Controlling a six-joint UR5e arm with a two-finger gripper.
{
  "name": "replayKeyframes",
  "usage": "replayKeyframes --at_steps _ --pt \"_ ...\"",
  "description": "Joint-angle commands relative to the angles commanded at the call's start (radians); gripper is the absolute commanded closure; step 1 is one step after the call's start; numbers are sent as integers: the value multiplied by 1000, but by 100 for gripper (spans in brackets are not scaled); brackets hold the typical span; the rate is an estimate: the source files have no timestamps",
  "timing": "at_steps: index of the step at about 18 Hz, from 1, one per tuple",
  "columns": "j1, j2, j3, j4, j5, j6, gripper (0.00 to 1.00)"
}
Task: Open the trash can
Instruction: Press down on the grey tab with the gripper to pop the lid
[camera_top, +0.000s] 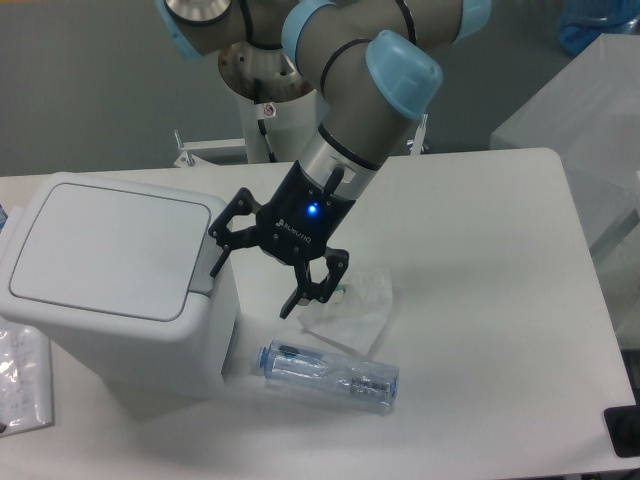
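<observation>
Approach step: gripper (254, 272), fingers spread and empty, hangs beside the shut trash can (120, 285), and must next press its grey latch tab (207, 266).

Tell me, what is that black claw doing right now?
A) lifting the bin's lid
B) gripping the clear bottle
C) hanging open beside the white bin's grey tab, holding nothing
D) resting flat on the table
C: the claw is spread open and empty next to the grey tab of the bin, whose lid is flat and shut.
</observation>
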Motion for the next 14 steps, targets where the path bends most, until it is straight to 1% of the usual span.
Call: replayKeyframes --at_steps 8,14 --pt "0 0 6 -3 0 -3 0" --pt "17 -6 75 0 20 5 0"
